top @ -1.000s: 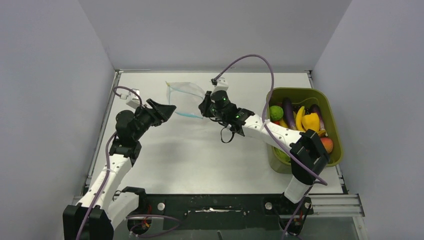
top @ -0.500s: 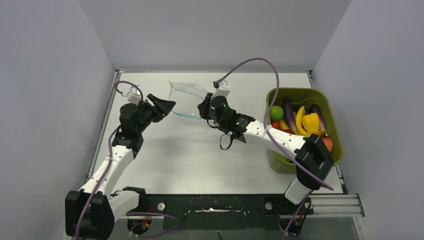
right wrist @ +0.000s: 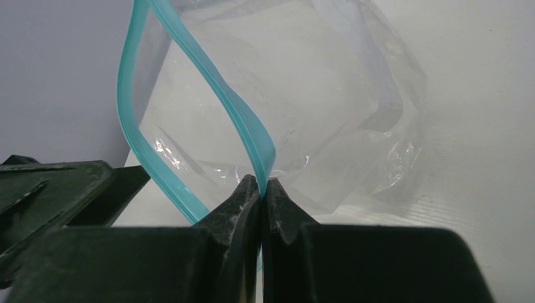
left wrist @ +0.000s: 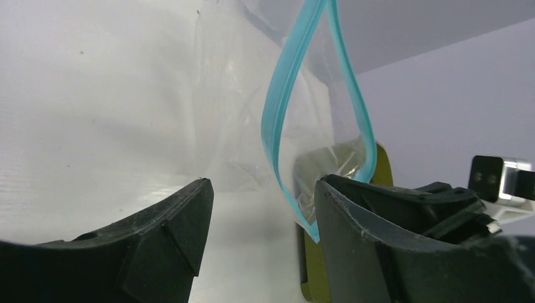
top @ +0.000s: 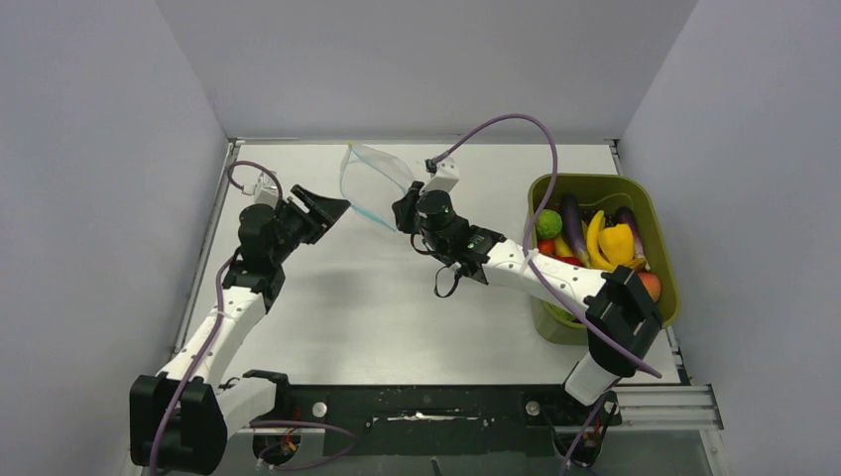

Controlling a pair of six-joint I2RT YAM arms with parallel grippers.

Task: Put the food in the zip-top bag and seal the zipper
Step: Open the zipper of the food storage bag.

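Note:
The clear zip-top bag [top: 374,177] hangs in the air over the back middle of the table, with its mouth open. My right gripper [top: 401,214] is shut on one side of the blue-teal zipper [top: 359,206]; in the right wrist view the gripper [right wrist: 260,187] pinches the zipper [right wrist: 217,88] below the bag [right wrist: 328,95]. My left gripper [top: 333,210] is open just left of the mouth. In the left wrist view the zipper [left wrist: 276,126] loops between the open gripper [left wrist: 262,189] and the bag [left wrist: 221,95], touching neither finger. The food, a lime [top: 547,223], an eggplant [top: 572,222] and a banana [top: 595,236], lies in the bin.
The olive-green bin [top: 662,248] stands at the right edge, under the right arm's elbow, and holds several more toy fruits. Grey walls close in the back and sides. The left gripper [right wrist: 57,183] shows at the left of the right wrist view.
The right gripper has lifted and turned the bag, so it now stands more upright and further back. The left gripper moved slightly back and stays open beside the mouth.

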